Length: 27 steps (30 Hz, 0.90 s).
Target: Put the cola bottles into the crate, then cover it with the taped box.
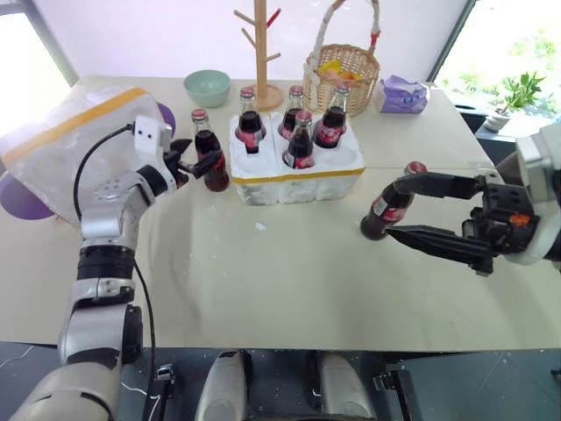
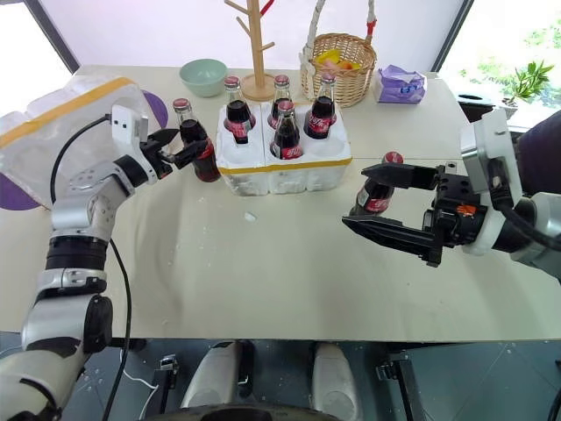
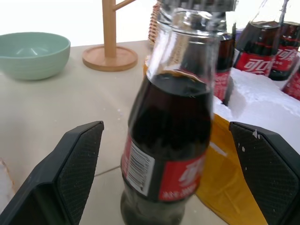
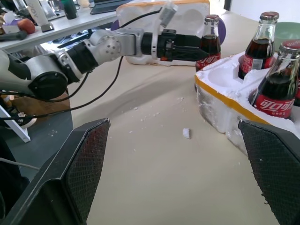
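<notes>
Cola bottles point(image 1: 299, 140): four in crate point(image 1: 298, 171), two on table point(image 1: 263, 289).

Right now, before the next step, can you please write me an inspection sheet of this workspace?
Surface: beige table, small white crumbs near the crate.
Job's things: crate holds four cola bottles; a fifth bottle stands beside it, a sixth bottle stands apart near the right arm; taped box lies at the left edge.
Clutter: green bowl, wooden rack, wicker basket, purple packet.
Grippers: left gripper open, fingers either side of the fifth bottle; right gripper open, empty, high above the table.
Cables: black cable looping along the left arm.
Surroundings: windows, plants outside.
</notes>
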Available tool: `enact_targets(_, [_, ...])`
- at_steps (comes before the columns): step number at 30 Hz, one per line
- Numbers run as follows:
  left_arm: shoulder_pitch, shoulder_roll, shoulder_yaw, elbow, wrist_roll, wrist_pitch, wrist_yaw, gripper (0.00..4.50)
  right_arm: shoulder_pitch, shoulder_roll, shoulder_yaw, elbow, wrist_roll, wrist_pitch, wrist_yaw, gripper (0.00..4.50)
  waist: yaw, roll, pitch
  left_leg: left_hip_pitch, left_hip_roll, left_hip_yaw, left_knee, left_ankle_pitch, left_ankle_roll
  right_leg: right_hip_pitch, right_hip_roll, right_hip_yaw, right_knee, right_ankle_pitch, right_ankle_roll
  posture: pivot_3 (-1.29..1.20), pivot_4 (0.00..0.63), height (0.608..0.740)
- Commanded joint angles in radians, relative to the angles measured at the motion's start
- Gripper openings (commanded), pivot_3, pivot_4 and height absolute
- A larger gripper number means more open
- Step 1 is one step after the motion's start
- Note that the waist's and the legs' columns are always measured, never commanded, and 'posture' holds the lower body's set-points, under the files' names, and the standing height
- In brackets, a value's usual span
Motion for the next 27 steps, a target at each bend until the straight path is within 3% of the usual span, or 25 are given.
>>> enact_targets(1, [-0.071,-0.015,-0.026,0.082,0.044,-0.081,-0.002,4.48,-0.008,-0.014,-0.041,-0.028,0.037,-0.004,-0.013,4.5,0.0,0.0,0.0,0.0,0.0,0.0,0.0,0.0,0.0,0.0,0.0,0.0,0.0,0.0,0.0,0.0,0.15,0.74])
enact_targets(7, [-0.133,-0.026,-0.08,0.246,0.148,-0.185,0.038,4.48,-0.008,-0.007,-0.044,-0.031,0.039,-0.01,-0.033,4.5,-0.001,0.0,0.0,0.0,0.0,0.0,0.0,0.0,0.0,0.0,0.0,0.0,0.0,0.0,0.0,0.0,0.15,0.74])
enact_targets(10, [-0.155,-0.02,-0.057,0.292,0.144,-0.187,0.056,3.58,-0.003,-0.005,-0.047,-0.028,0.033,-0.011,-0.034,4.5,-0.001,0.0,0.0,0.0,0.0,0.0,0.0,0.0,0.0,0.0,0.0,0.0,0.0,0.0,0.0,0.0,0.15,0.74])
enact_targets(12, [-0.156,-0.01,-0.052,0.308,0.148,-0.192,0.066,2.61,0.001,-0.002,-0.05,-0.027,0.033,-0.011,-0.036,4.5,-0.002,0.0,0.0,0.0,0.0,0.0,0.0,0.0,0.0,0.0,0.0,0.0,0.0,0.0,0.0,0.0,0.15,0.74])
enact_targets(13, [-0.154,-0.006,-0.049,0.309,0.146,-0.192,0.065,2.42,0.003,-0.001,-0.05,-0.026,0.031,-0.012,-0.036,4.5,-0.003,0.0,0.0,0.0,0.0,0.0,0.0,0.0,0.0,0.0,0.0,0.0,0.0,0.0,0.0,0.0,0.15,0.74])
enact_targets(21, [-0.133,0.044,0.007,0.207,0.086,-0.117,0.062,2.44,0.007,0.007,-0.039,-0.017,0.012,-0.022,-0.031,4.5,-0.012,0.0,0.0,0.001,0.001,0.0,0.0,0.0,0.0,0.0,0.0,0.0,0.001,0.0,0.0,0.0,0.15,0.74])
enact_targets(27, [-0.133,0.129,0.067,-0.051,-0.045,0.096,-0.025,2.44,0.005,0.001,-0.04,-0.008,0.003,-0.026,-0.02,4.5,-0.025,-0.003,0.003,-0.001,0.001,0.0,-0.002,0.0,0.0,-0.003,0.001,0.0,0.002,0.002,0.003,0.0,0.15,0.74])
